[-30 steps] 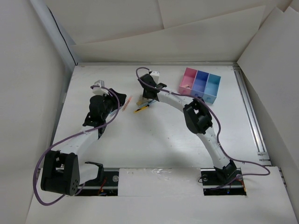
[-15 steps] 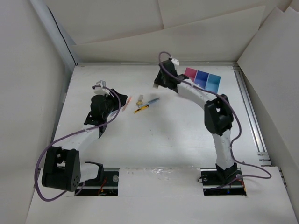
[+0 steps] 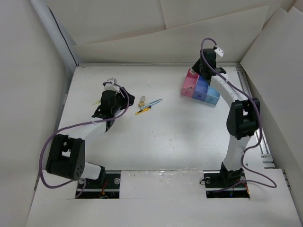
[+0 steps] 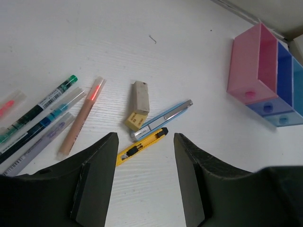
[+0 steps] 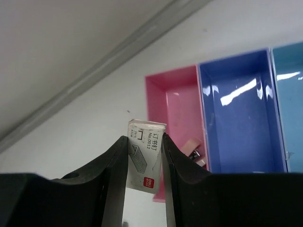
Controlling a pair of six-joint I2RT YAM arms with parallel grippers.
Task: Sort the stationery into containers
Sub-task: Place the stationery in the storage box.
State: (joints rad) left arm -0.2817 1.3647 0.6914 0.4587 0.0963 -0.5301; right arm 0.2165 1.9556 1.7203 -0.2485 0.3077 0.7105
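— What does the left wrist camera give me?
— Your left gripper point(image 4: 146, 136) has its jaws spread with nothing between them, above the table point(image 4: 94, 38). Just past the fingertips you have a yellow cutter point(image 4: 142, 146), a blue cutter point(image 4: 163, 119) and a beige eraser point(image 4: 138, 105) bunched close together. To their left lies a pinkish pen point(image 4: 80, 118), then a row of pens point(image 4: 40, 124) running off the picture's edge. The containers point(image 4: 265, 80) sit well apart from all this, at the upper right.

— And the right wrist?
— Your right gripper point(image 5: 144, 142) is clamped on a small white staple box point(image 5: 143, 168), held upright. Behind it is the pink bin point(image 5: 176, 101), with a small beige piece point(image 5: 193, 144) on its floor. The dark blue bin point(image 5: 241, 109) and the light blue bin point(image 5: 289, 94) follow to its right.

— From above?
— Your right arm reaches to the far right of the table, with its gripper over the pink end of the containers. Your left gripper is near the cutters and eraser at mid-table. I cannot make out the pens there.
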